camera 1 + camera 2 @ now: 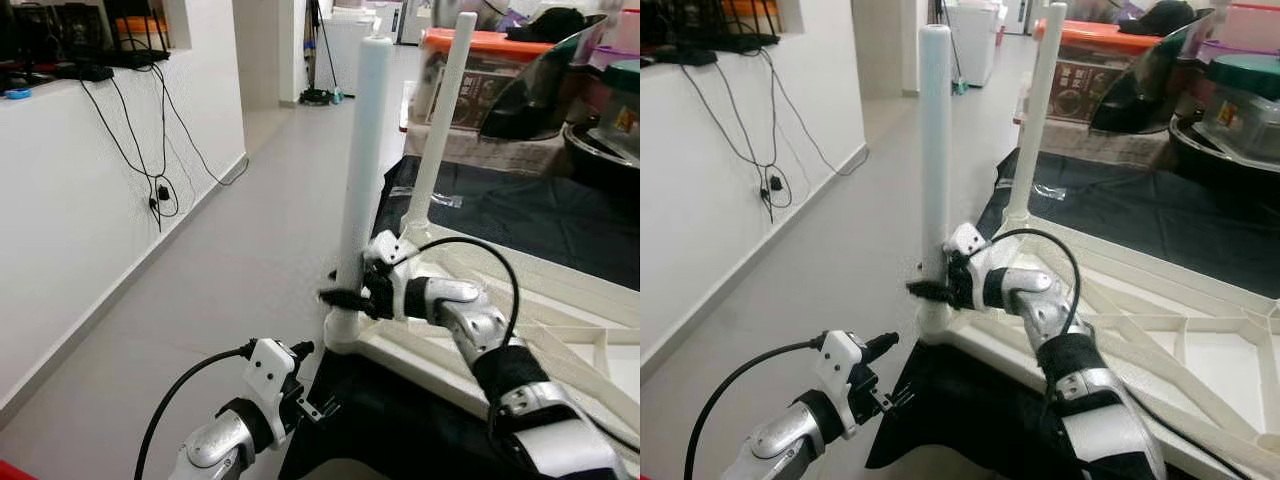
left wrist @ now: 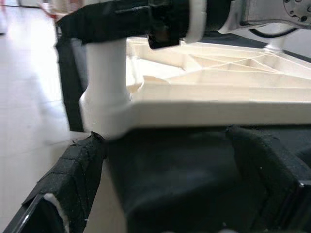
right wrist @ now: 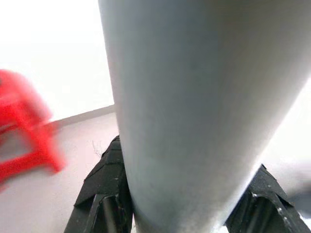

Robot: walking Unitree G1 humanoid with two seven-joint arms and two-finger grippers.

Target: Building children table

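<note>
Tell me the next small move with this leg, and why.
Probably pull the near leg to the right to shift the whole tabletop further onto the black cloth: the right gripper clasps it just above the corner socket of the upturned tabletop, where it already stands upright.

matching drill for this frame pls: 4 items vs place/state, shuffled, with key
1. near white leg
2. far white leg
3. left gripper
4. orange-lidded bin

A. low, by the black cloth edge
B. in the background, past the table frame
C. clamped by the right gripper
D. upright in its corner socket, nothing gripping it

Pairs: 1-C, 2-D, 3-A, 4-B
</note>
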